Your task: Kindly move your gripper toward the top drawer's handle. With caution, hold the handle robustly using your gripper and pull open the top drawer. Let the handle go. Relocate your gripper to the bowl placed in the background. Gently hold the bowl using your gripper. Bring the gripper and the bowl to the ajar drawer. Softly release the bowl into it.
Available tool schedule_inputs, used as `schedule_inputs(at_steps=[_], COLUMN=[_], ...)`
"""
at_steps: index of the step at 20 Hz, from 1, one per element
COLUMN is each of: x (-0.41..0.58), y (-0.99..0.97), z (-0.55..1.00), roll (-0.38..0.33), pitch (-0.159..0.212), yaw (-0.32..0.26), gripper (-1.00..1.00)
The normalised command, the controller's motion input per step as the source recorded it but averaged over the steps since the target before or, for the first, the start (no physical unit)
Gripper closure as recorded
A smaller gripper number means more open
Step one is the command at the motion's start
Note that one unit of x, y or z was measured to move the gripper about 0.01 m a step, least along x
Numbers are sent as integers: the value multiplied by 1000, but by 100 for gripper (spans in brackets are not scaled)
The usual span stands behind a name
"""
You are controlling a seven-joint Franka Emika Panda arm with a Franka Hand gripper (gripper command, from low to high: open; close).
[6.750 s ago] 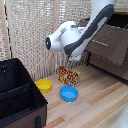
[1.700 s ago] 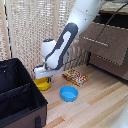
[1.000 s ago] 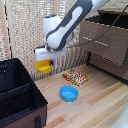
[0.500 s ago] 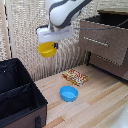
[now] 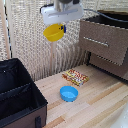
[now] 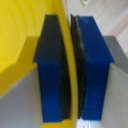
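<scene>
Gripper (image 5: 58,24) jaws clamp only the yellow bowl (image 5: 54,32) rim, high aloft; slippage risks a drop before the top drawer (image 5: 107,35).

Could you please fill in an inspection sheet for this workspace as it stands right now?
Surface: light wooden floor, bare in places.
Job's things: yellow bowl held up in the air, tilted; top drawer pulled open, dark inside, its silver handle free.
Clutter: blue bowl on the floor; flat printed packet behind it; black case open at the exterior view's left.
Grippers: gripper shut on the yellow bowl; in the wrist view the blue fingers clamp its rim from both sides.
Cables: a dark one at the exterior view's upper right, by the drawers.
Surroundings: woven pale screen behind; lower drawer closed.
</scene>
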Motion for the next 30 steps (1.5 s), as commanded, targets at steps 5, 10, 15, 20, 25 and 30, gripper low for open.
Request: schedule_inputs(at_steps=[5,10,15,20,25,30], x=[69,103,31,-20,-192,-319], y=[-427,-573,-737,-842,-997,-1000], z=[946,842,761,336,70,0], roll=[25,14,36,31,31,27], pitch=[82,2,-4,-57,4,55], yaw=[-240,-192,-129,-95,-37,0], gripper=[100,100,100,100,100,100])
